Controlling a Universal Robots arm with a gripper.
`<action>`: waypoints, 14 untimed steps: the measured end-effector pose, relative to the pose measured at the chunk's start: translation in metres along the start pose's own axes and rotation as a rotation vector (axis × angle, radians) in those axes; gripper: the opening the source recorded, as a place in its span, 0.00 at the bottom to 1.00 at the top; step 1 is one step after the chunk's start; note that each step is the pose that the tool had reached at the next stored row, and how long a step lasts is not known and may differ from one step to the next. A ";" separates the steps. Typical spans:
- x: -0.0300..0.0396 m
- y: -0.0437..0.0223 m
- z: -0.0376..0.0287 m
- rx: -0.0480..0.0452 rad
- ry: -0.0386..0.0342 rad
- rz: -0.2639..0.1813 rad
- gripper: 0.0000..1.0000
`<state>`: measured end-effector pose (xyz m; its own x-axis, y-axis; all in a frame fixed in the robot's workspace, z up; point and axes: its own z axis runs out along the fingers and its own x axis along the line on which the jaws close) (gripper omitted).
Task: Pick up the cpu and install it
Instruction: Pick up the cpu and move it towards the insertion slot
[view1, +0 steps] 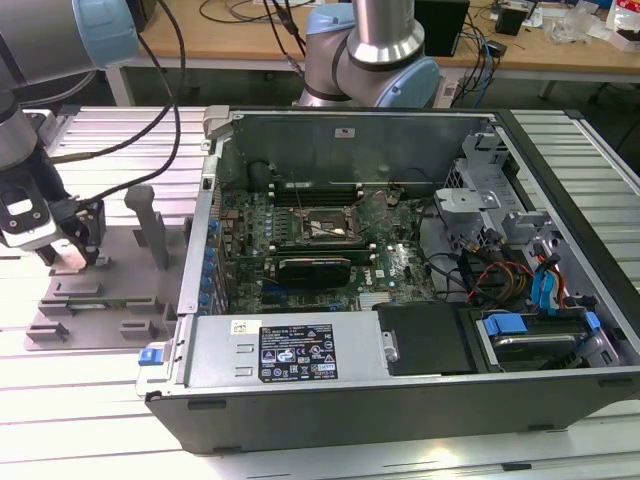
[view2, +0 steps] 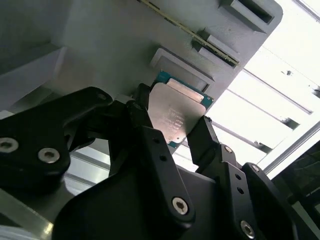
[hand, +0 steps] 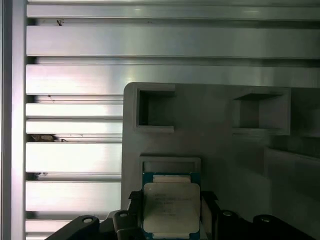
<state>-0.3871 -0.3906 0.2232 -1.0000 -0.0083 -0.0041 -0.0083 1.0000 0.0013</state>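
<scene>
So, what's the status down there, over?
Status: gripper shut on cpu, at the tray. Not yet in the socket. Nothing seen in the way.

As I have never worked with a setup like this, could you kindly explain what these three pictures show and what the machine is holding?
The machine is a robot arm with a two-fingered gripper. The exterior view comes from a camera off the arm: the gripper hangs over a grey plastic tray at that view's left, beside an open computer case with its motherboard and empty-looking cpu socket exposed. All stands on a slatted aluminium table. Both wrist views come from cameras riding on the arm, looking along the black fingers. Between them is the cpu, a flat square chip with a silver top; the fingers press its two opposite edges, so it is gripped. It is not yet in the socket.
</scene>
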 end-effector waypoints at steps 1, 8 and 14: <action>0.0000 0.0000 -0.0012 0.0000 -0.0001 0.000 0.55; -0.0001 0.0001 -0.0187 0.0000 0.0000 0.000 0.55; -0.0001 0.0003 -0.0447 0.0000 0.0001 0.000 0.55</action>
<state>-0.3871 -0.3904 0.2680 -1.0000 -0.0083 -0.0040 -0.0083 1.0000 0.0013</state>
